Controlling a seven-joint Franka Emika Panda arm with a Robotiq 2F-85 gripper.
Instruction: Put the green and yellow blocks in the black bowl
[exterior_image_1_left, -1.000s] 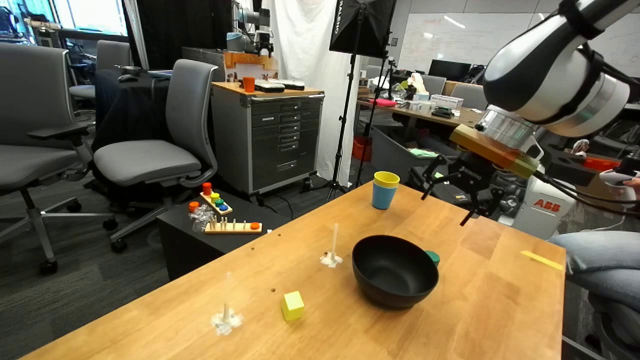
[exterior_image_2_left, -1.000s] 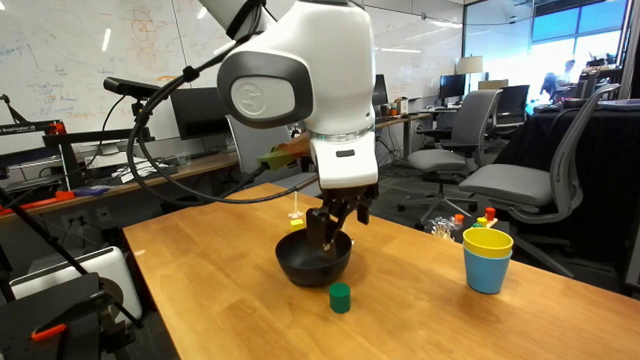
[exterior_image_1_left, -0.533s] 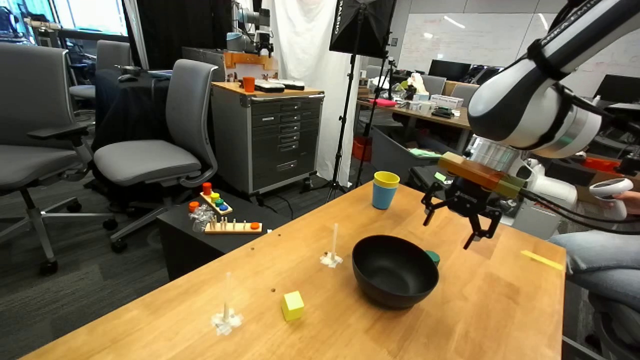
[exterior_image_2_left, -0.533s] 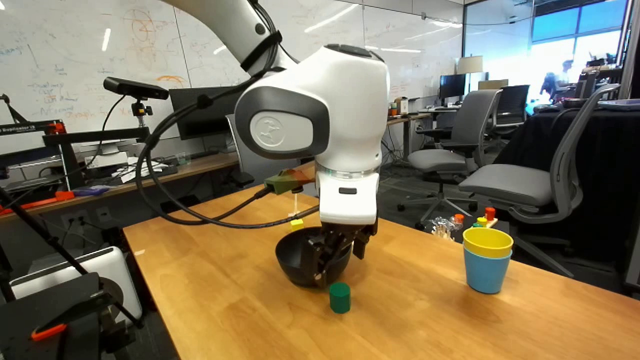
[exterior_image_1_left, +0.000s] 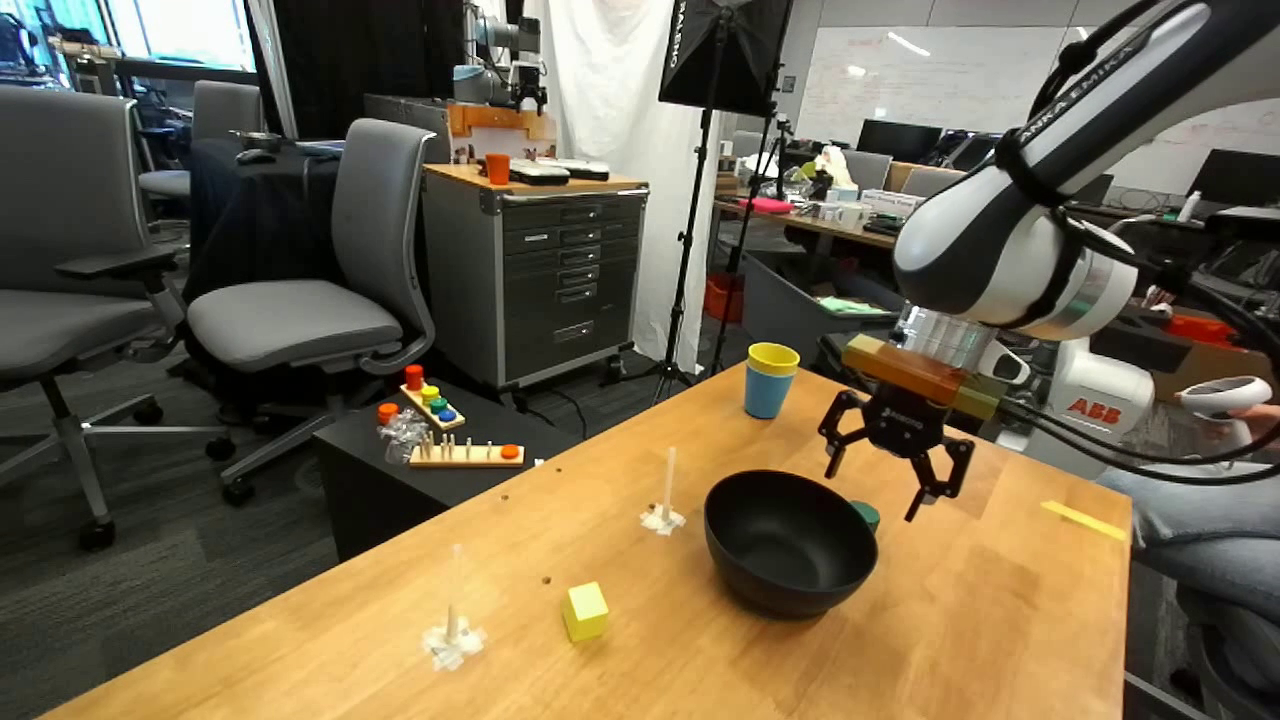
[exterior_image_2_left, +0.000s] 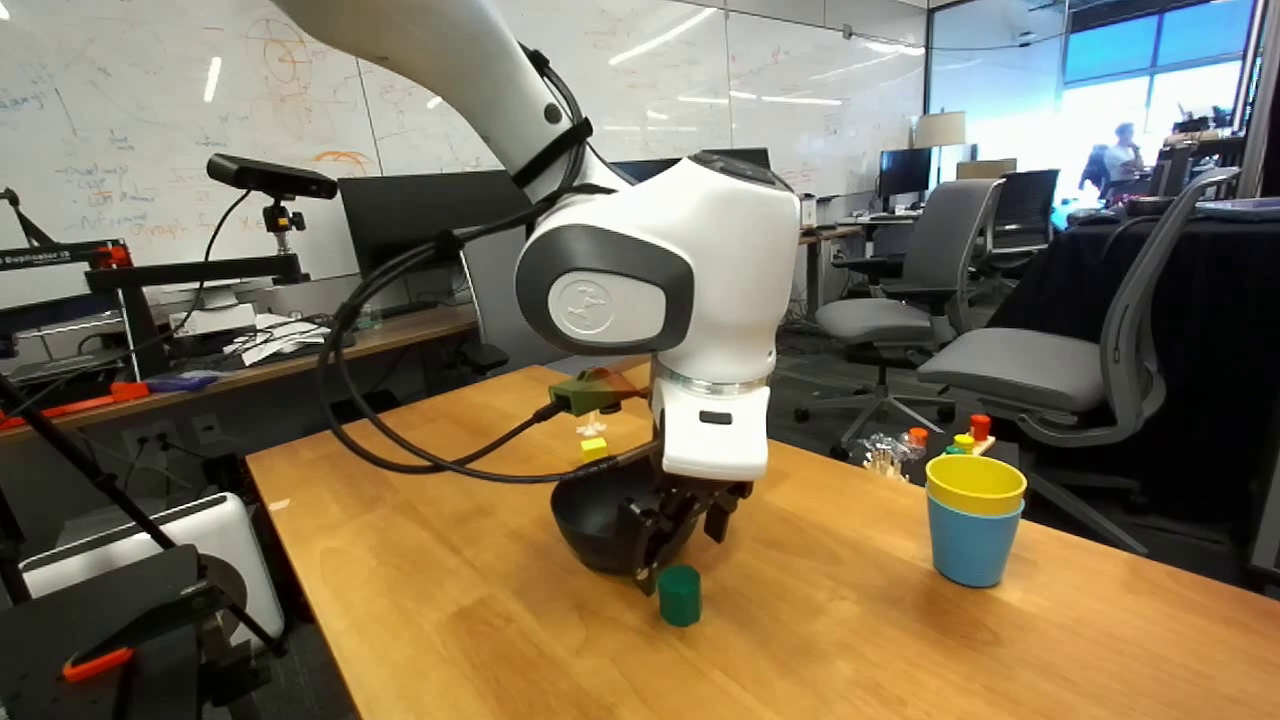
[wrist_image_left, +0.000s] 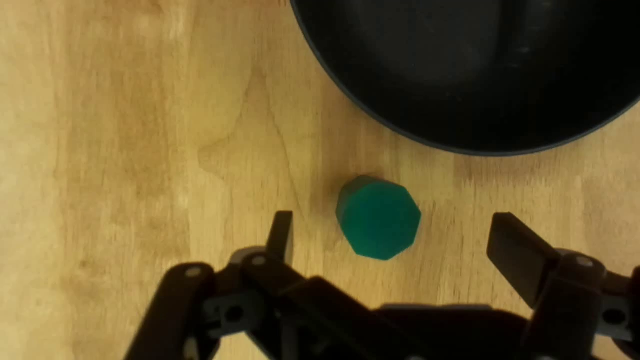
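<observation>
My hand stands wide apart; in wrist view the green block shows in the gap, on the table, black bowl just beside it at 1 o'clock. In an exterior view, yellow block at bowl's 8 o'clock.

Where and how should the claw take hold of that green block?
Probably by opposite side faces, coming from straight above: the faceted green block stands upright, apart from the black bowl, and the open gripper looks wide enough to straddle it.
</observation>
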